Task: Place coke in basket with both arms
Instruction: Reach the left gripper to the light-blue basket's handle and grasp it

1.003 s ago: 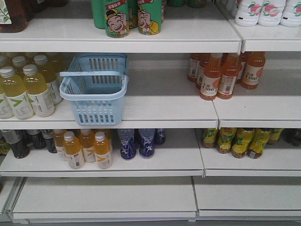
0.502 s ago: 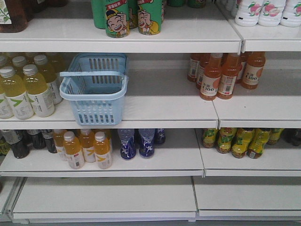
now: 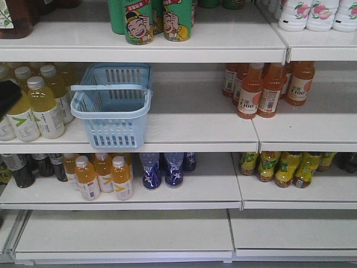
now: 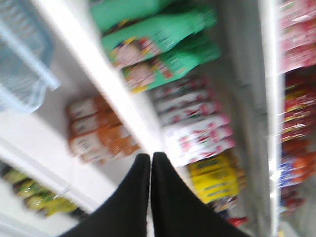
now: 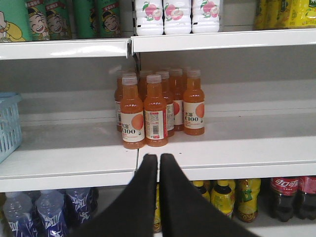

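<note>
The light blue basket (image 3: 111, 106) stands empty on the middle shelf, handle swung to the front; its edge also shows as basket (image 5: 7, 123) and, blurred, as basket (image 4: 19, 64). Coke bottles (image 5: 286, 190) with red labels stand on the lower shelf at the far right of the right wrist view. My right gripper (image 5: 159, 157) is shut and empty, hovering before the shelf edge below the orange bottles. My left gripper (image 4: 150, 155) is shut and empty, in a motion-blurred view. A black part of the left arm (image 3: 6, 95) shows at the left edge.
Pale yellow drink bottles (image 3: 33, 106) stand left of the basket and orange C100 bottles (image 3: 262, 89) to its right. Green cartoon bottles (image 3: 156, 19) stand in the middle of the top shelf. Below sit orange bottles (image 3: 103, 176), blue bottles (image 3: 162, 170), yellow-green bottles (image 3: 284, 167) and dark bottles (image 3: 19, 167).
A black part of the left arm has come into the front view at the left edge, in front of the pale yellow bottles. Nothing on the shelves has moved.
</note>
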Tool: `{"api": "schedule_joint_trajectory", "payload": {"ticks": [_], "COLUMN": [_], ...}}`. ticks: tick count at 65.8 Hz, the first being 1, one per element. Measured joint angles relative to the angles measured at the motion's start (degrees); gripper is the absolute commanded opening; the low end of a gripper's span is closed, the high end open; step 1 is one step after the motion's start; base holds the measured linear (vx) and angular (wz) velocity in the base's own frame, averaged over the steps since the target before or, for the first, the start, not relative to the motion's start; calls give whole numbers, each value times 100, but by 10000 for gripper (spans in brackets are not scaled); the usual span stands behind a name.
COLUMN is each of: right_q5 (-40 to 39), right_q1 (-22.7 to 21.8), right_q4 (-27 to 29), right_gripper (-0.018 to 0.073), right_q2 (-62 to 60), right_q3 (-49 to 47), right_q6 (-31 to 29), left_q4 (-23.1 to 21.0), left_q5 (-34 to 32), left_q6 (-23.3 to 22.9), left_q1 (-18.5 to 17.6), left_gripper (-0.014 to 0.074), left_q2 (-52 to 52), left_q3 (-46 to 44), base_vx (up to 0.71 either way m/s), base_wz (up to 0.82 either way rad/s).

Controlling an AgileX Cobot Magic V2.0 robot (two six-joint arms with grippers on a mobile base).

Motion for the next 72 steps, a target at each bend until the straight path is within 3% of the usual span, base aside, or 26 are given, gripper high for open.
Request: {"api": "schedule_joint_trajectory", "payload": {"ticks": [11, 17, 27, 34, 48, 61, 72], "right_q5": [0, 0, 0, -4, -4, -4, -4], "right_q1": [0, 0, 0, 0, 0, 0, 0], "right_q4": [0, 0, 0, 0, 0, 0, 0], "right_gripper": [-2, -2, -2, -2, -2, -2, -2], "right_q2": [0, 0, 0, 0, 0, 0, 0], "right_q3": [0, 0, 0, 0, 0, 0, 0], "right_q6": [0, 0, 0, 0, 0, 0, 0], "left_q4": [5, 5, 46, 59, 85, 87, 82], "left_q5": [204, 387, 1326, 1521, 1644, 1120, 1174], "left_q6": [392, 1197, 2751, 3263, 3354, 2302, 1857], "left_q1": [0, 0, 0, 0, 0, 0, 0], "left_gripper": [-7, -7, -6, -6, 44, 229, 382], "left_q2": [1124, 1695, 2273, 2463, 2483, 2498, 2903], "left_q3": [-36, -166, -200, -200, -236, -502, -1077], "base_vx": [0, 0, 0, 0, 0, 0, 0], "base_wz": [0, 0, 0, 0, 0, 0, 0]}}
